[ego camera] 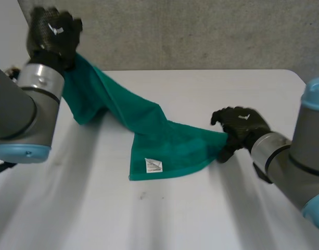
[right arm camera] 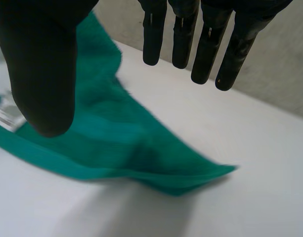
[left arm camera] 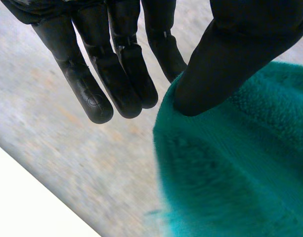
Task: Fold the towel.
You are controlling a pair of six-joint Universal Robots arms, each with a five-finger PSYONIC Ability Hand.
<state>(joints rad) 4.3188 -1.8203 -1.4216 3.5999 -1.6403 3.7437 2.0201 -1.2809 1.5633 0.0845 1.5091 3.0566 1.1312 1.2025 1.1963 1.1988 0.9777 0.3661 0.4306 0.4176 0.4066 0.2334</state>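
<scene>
Towel (ego camera: 149, 140), soft and limp, sags from the raised left robot hand (ego camera: 52, 34), apparently thumb-pinched at its far end; right robot hand (ego camera: 242, 127) spread, unclasped, by the right corner: grip there.

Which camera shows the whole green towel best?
The head view: the towel stretches from the raised left hand down to the right hand. The left wrist view shows one end under the thumb; the right wrist view, a corner on the table.
</scene>
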